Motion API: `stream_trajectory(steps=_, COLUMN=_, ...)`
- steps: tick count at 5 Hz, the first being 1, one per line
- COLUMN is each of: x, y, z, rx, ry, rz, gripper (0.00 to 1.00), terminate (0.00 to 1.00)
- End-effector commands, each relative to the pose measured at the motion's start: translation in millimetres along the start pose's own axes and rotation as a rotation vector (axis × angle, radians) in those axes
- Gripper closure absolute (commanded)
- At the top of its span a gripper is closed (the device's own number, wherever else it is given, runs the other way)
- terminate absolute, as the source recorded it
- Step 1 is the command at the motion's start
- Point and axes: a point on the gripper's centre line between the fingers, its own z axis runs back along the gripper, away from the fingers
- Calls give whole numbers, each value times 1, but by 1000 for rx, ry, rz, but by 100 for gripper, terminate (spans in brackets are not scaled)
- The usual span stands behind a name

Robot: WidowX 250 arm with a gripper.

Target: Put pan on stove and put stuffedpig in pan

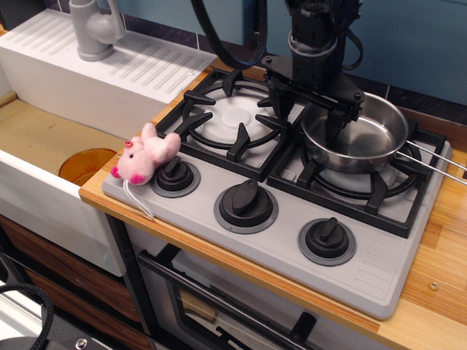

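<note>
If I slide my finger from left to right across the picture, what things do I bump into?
Faucet → orange bowl → stuffed pig → left knob → middle knob → right knob → pan

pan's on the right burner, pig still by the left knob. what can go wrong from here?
1. The gripper is open astride the near-left rim of the pan; moving off sideways could drag it off the grate.
2. The pig lies at the stove's front-left corner against a knob; a poor grasp could catch the knob or push it off the edge.
</note>
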Motion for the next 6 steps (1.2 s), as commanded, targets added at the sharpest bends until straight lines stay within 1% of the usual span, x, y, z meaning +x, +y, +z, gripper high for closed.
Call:
stream_trajectory(steps=1, x=20, y=10, z=-3, rx=-54, ry=23, rz=-15, gripper=100, terminate=0)
stream_trajectory(steps=2, x=18, y=7, z=4, rx=-37, ry=44, rz=-7, gripper=100, terminate=0)
stream_trajectory(steps=3, x=16, y=4, z=14, rx=-7, ry=70, rz=7, gripper=100, terminate=0)
stream_trajectory(steps=4, x=15, y=2, z=31, rx=18, ry=109, rz=21, gripper=100, terminate=0)
stream_trajectory(steps=5, x=20, y=8, z=55, rx=37, ry=163, rz=13, gripper=100, terminate=0)
stream_trajectory(steps=6, x=27, y=17, z=90, rx=59, ry=234, rz=-7, gripper=100, terminate=0)
